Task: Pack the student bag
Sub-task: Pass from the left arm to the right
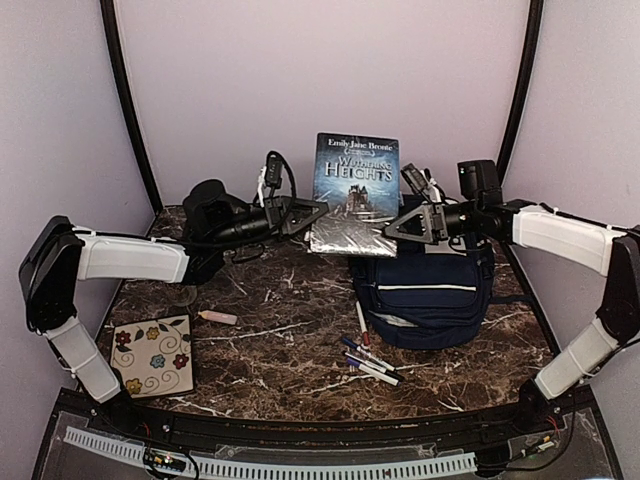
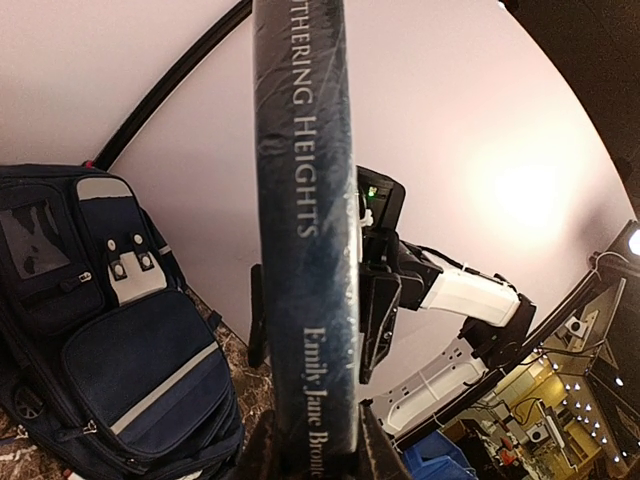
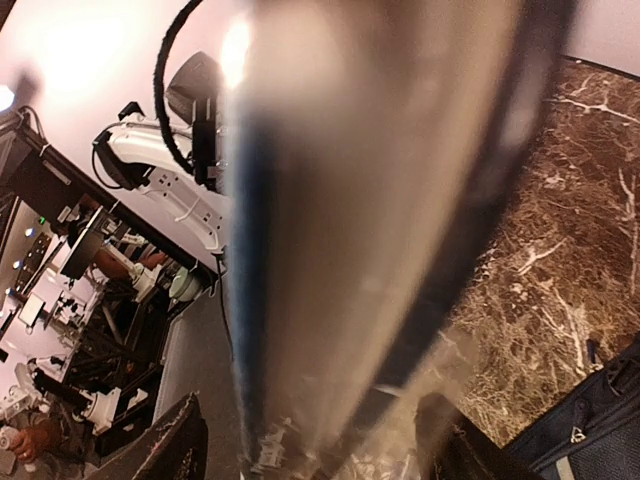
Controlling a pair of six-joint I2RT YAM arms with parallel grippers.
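Note:
The book "Wuthering Heights" [image 1: 356, 192] is held upright in the air at the back, just above and left of the navy student bag [image 1: 430, 290], which stands on the table. My left gripper [image 1: 312, 213] is shut on the book's spine side; in the left wrist view the spine [image 2: 305, 200] rises from between the fingers [image 2: 318, 455], with the bag [image 2: 100, 330] at the left. My right gripper [image 1: 405, 222] is at the book's right edge. In the right wrist view its jaws [image 3: 310, 450] stand wide apart around the blurred page edge [image 3: 360, 200].
Several markers [image 1: 368, 362] and a pen [image 1: 362, 322] lie on the marble table in front of the bag. An eraser [image 1: 218, 317] and a floral notebook [image 1: 152, 357] lie at the front left. The right arm [image 2: 460, 295] shows to the right of the book.

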